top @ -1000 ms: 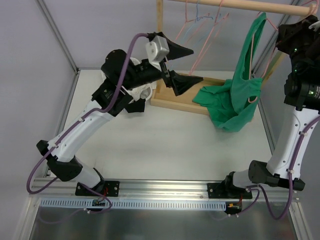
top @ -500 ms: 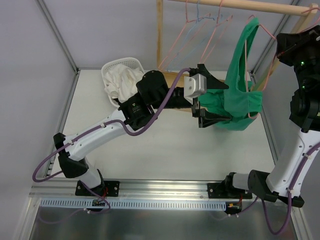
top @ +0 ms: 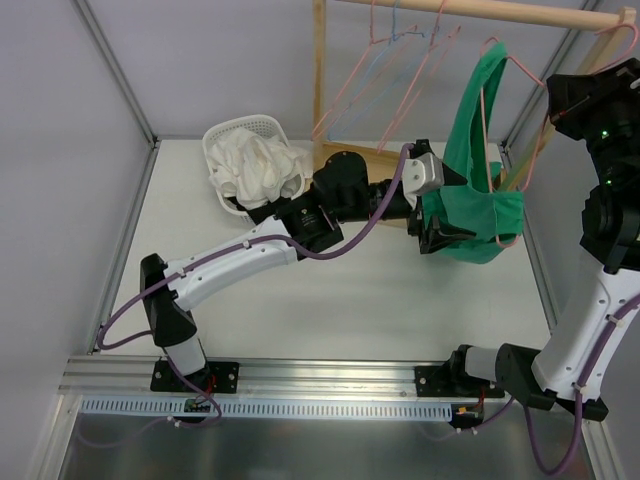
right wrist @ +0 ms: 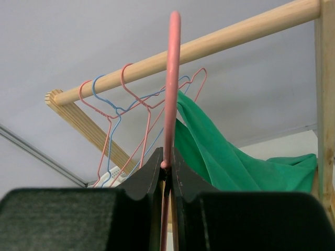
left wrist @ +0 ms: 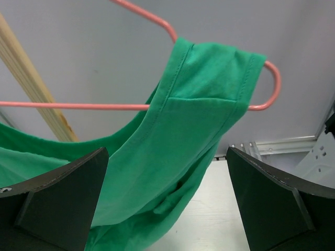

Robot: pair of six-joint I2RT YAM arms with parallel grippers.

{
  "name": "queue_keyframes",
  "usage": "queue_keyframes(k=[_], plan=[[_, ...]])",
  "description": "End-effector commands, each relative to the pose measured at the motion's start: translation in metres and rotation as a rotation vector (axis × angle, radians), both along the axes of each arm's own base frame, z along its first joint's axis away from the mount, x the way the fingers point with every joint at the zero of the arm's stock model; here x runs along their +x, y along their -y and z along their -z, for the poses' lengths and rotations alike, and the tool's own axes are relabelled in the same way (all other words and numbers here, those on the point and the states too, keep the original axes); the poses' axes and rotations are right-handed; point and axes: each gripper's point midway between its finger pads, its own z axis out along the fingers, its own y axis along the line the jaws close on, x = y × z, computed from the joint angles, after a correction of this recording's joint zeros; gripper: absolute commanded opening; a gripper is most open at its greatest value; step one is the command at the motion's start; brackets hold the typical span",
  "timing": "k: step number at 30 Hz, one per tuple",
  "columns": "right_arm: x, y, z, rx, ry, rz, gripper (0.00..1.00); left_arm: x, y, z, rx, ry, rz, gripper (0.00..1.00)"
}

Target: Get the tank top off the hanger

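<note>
The green tank top [top: 470,200] hangs by both straps from a pink wire hanger [top: 524,70], and its body sags in a bunch below. My right gripper [top: 562,92] is shut on the hanger and holds it up near the rail; in the right wrist view the pink wire [right wrist: 171,78] is pinched between the closed jaws [right wrist: 167,157], with the top [right wrist: 220,157] behind. My left gripper [top: 445,200] is open beside the top's lower body. In the left wrist view the cloth [left wrist: 178,146] hangs between the spread fingers [left wrist: 166,157], and the hanger [left wrist: 78,106] runs through the strap.
A wooden rack with a top rail [top: 500,12] and a post [top: 319,80] stands at the back, with empty pink and blue hangers [top: 390,60] on the rail. A white basket [top: 235,130] of white clothes sits to the left of the rack. Frame posts bound both sides.
My left arm has swung right from the rack post to the tank top, gripper still open. The right gripper has moved the hanger a little at about the same height.
</note>
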Motion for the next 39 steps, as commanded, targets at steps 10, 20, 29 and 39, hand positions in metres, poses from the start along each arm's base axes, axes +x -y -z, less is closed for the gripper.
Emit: queue_keyframes(k=[10,20,29,39], plan=[[-0.032,-0.012,-0.034,0.007,0.122,-0.036,0.0,0.015,0.016,-0.016,-0.076,-0.018,-0.028,0.97],[-0.032,-0.011,-0.034,0.003,0.122,-0.031,0.0,0.01,0.026,-0.021,-0.088,-0.041,0.012,0.42],[-0.026,-0.002,-0.032,-0.063,0.122,0.013,0.0,-0.029,0.003,-0.025,-0.074,-0.027,0.044,0.0],[-0.017,0.004,-0.028,-0.103,0.12,0.037,0.0,-0.07,-0.027,-0.067,-0.146,-0.022,0.067,0.0]])
